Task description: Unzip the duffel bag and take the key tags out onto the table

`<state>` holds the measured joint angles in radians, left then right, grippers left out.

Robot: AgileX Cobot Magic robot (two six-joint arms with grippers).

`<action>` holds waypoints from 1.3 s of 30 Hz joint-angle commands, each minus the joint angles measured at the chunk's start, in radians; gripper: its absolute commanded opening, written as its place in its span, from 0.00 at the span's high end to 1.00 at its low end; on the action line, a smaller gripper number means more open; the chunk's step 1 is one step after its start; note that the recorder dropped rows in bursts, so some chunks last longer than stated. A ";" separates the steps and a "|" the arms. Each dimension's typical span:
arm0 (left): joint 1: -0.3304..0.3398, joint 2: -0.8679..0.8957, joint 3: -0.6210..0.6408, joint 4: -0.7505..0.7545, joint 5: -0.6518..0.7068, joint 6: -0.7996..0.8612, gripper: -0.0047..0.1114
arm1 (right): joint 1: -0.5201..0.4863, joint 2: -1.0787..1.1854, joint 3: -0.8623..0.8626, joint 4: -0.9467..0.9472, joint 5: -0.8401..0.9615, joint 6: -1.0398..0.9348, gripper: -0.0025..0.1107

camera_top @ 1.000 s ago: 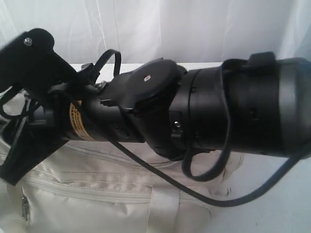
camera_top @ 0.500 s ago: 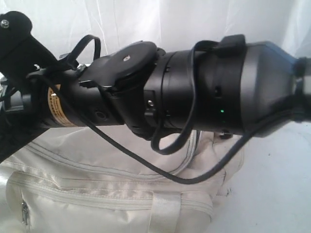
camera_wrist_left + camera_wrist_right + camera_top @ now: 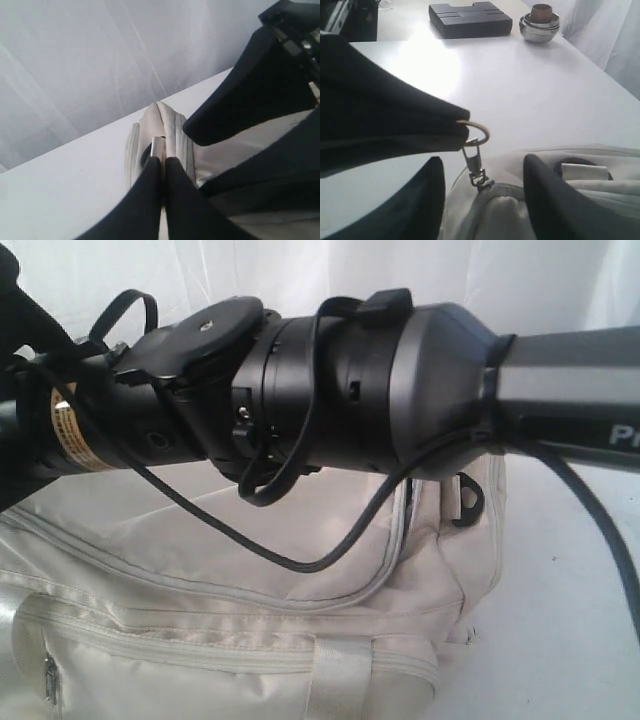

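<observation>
Evidently limp, the duffel bag (image 3: 200, 585) is best taken by its zip pull (image 3: 471, 154), pinched in the left pincer (image 3: 162, 160); the right pincer (image 3: 483, 163) is spread, empty.

The white table (image 3: 530, 85) carries the cream duffel bag (image 3: 200, 640), which lies directly on it and leaves much of the surface bare. Well apart from the bag, near one edge of the desk, lie a flat black block (image 3: 470, 19) and, beside it, stacked metal bowls (image 3: 540, 27).
</observation>
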<state>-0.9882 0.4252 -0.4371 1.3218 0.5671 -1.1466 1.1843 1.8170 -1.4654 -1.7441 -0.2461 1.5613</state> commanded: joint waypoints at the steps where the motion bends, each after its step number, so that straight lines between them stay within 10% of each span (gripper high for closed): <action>1: -0.001 -0.006 -0.007 0.024 -0.071 -0.024 0.96 | -0.002 0.036 -0.011 0.000 -0.008 0.015 0.57; 39: -0.001 -0.006 -0.007 0.029 -0.194 -0.026 0.96 | -0.002 0.153 -0.102 0.000 0.016 0.013 0.62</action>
<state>-0.9766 0.4252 -0.4232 1.3256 0.6144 -1.0857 1.1766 1.9257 -1.5640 -1.7519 -0.3490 1.5777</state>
